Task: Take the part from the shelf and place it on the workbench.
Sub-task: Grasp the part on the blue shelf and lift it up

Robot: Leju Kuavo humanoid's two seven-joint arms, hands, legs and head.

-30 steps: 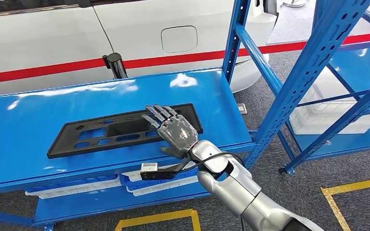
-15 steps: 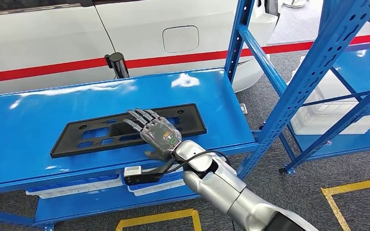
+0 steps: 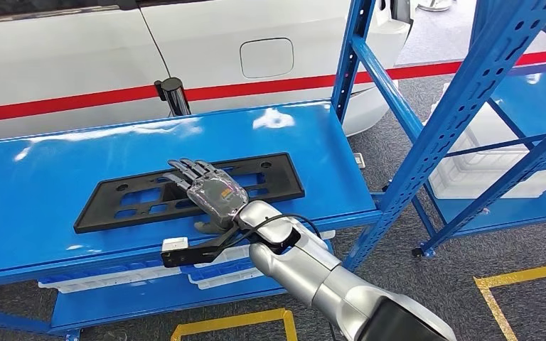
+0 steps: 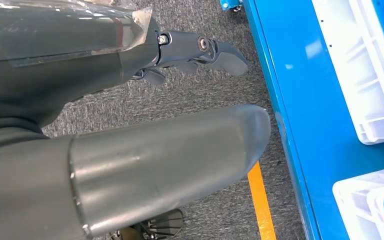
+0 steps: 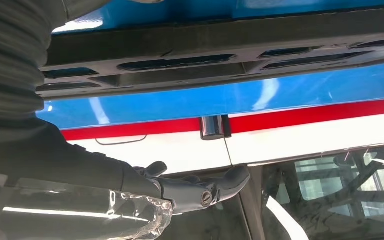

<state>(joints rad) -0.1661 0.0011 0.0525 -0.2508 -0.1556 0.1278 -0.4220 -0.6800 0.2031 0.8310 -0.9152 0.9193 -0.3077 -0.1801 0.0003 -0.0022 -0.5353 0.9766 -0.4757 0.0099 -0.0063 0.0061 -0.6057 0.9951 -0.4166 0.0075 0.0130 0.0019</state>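
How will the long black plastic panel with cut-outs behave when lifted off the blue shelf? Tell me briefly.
The long black plastic panel looks thin and hollowed by cut-outs, so probably light. Gripped near one end by the right hand, it may sag or twist. Lying flat on the glossy blue shelf, it would likely slide, not roll.

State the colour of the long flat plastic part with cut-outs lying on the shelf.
Black; the long flat plastic part shows best in the head view, on the glossy blue shelf.

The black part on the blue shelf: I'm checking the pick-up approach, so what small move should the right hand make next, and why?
Probably lower the right hand and close its fingers over the far long edge of the black part. The hand is spread above the part's middle, holding nothing, and the part lies flat on the blue shelf.
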